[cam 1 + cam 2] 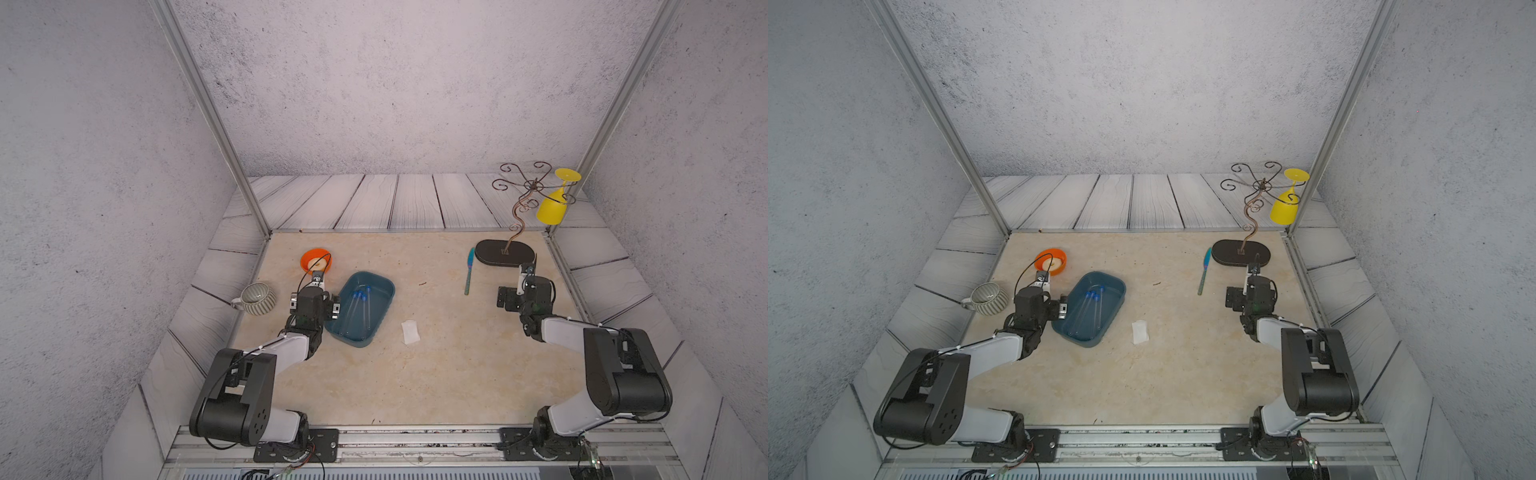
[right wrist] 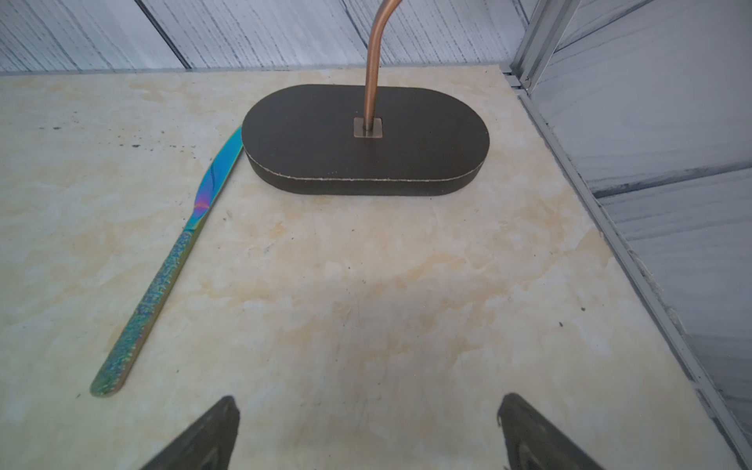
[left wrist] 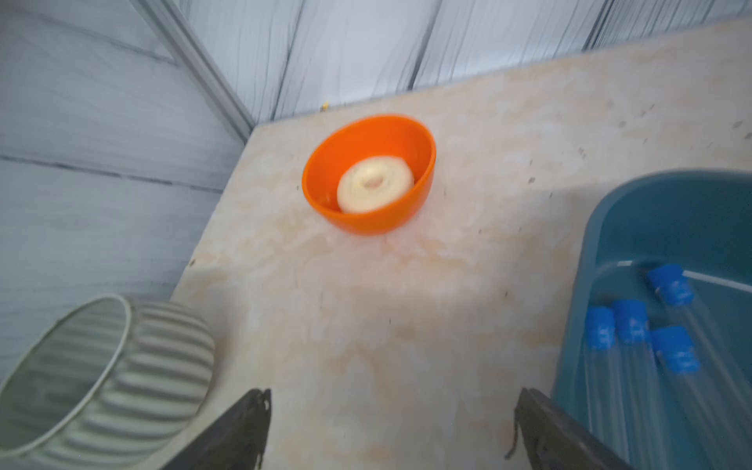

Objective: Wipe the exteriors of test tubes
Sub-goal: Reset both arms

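Observation:
Several clear test tubes (image 1: 356, 311) (image 1: 1089, 311) with blue caps (image 3: 631, 326) lie side by side in a dark teal tub (image 1: 388, 287) (image 1: 1122, 286) (image 3: 601, 228) left of centre. My left gripper (image 1: 314, 300) (image 1: 1040, 297) (image 3: 394, 392) hangs open over bare table just left of the tub, between it and a striped mug. A small white wipe (image 1: 410, 332) (image 1: 1140, 332) lies flat on the table right of the tub. My right gripper (image 1: 528, 293) (image 1: 1252, 293) (image 2: 369, 398) stands open and empty at the far right, in front of the rack's base.
An orange bowl (image 1: 316, 259) (image 3: 368, 175) holding a pale ring sits behind the left gripper. The striped mug (image 1: 257, 297) (image 3: 101, 378) is to its left. An iridescent knife (image 1: 469, 272) (image 2: 171, 268) lies beside a black-based wire rack (image 1: 505, 252) (image 2: 366, 138) carrying a yellow glass (image 1: 552, 208).

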Controlling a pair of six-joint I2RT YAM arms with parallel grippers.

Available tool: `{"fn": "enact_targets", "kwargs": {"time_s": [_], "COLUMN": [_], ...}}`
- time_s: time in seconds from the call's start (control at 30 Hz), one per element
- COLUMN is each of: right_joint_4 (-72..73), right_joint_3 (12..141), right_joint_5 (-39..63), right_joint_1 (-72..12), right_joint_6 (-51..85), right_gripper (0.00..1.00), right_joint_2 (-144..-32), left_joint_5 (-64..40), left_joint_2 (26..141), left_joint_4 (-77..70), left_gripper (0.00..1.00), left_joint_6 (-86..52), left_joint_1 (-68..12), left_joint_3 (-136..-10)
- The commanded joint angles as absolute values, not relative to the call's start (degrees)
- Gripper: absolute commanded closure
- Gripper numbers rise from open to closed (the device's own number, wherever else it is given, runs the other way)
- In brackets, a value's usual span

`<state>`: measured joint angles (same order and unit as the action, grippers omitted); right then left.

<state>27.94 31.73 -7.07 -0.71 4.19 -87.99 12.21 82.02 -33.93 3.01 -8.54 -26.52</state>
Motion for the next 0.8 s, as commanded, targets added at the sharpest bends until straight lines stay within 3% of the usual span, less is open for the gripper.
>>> {"fn": "enact_targets", "kwargs": {"time_s": [0.0, 0.07, 0.17, 0.23, 0.37, 0.77], "right_joint_4": [44.17, 41.13, 40.44, 40.53, 40.81, 40.51], "right_joint_3": [25.22, 26.51, 26.57, 26.57, 26.54, 26.72], "right_joint_5": [-6.21, -6.79, -6.85, -6.59, -6.59, -3.69], "right_joint_1": [-1.04, -1.05, -1.07, -1.05, -1.05, -1.06], "right_joint_6": [2.59, 3.19, 3.18, 3.09, 3.04, 1.81], "right_gripper": [0.01, 0.01, 0.01, 0.01, 0.01, 0.01], "right_joint_2": [-88.04, -87.87, -87.46, -87.54, -87.63, -87.65], "left_joint_5": [6.85, 4.93, -1.11, 0.63, 0.52, 0.7], "left_joint_2": [85.07, 89.96, 87.25, 89.54, 87.36, 87.58], "left_joint_4": [-50.77, -58.85, -41.14, -49.32, -41.61, -42.46], "left_gripper": [0.03, 0.03, 0.03, 0.03, 0.03, 0.03], "left_joint_6": [0.05, -2.05, 0.37, -0.53, -0.27, -0.35], "left_joint_1": [-1.64, 0.62, 0.7, 0.79, 0.78, 0.78], "left_joint_3": [-21.3, -20.52, -27.35, -25.19, -27.19, -26.95]}}
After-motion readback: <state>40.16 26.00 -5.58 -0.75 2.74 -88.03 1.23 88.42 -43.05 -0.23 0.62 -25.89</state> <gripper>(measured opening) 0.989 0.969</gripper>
